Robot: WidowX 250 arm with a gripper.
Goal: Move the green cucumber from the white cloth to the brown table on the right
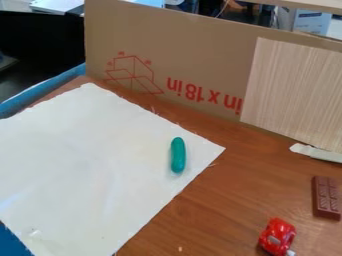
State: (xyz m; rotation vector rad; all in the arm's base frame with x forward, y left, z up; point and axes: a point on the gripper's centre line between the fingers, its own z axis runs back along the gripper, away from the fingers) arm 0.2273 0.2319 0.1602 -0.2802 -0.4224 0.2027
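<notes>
We could not tell the arm's pose, nor how far open the tool was or whether it had hold of anything. A smooth teal-green, sausage-shaped piece (178, 155) lay lengthwise on the white cloth (80, 150), near the cloth's right-hand corner, its long axis running almost straight up and down in our view. Its whole length was within the cloth, with a narrow white margin between it and the slanting lower right edge, while a much wider span of cloth reached away to its left. Past that edge we saw the brown wooden tabletop (214, 205), a broad stretch of it separating the cloth from a red toy car (277, 236) at the lower right. A dark brown chocolate bar (326, 197) lay above and to the right of the car, apart from it and close to the right edge of the view. Behind, a cardboard panel (200, 55) with red markings rose like a wall and bounded the back of the work area; a pale wood-grain panel (294, 90) covered part of its right side. We saw a torn whitish strip (317, 152) at that panel's foot, and a blue border (47, 87) beyond the cloth's upper left edge.
</notes>
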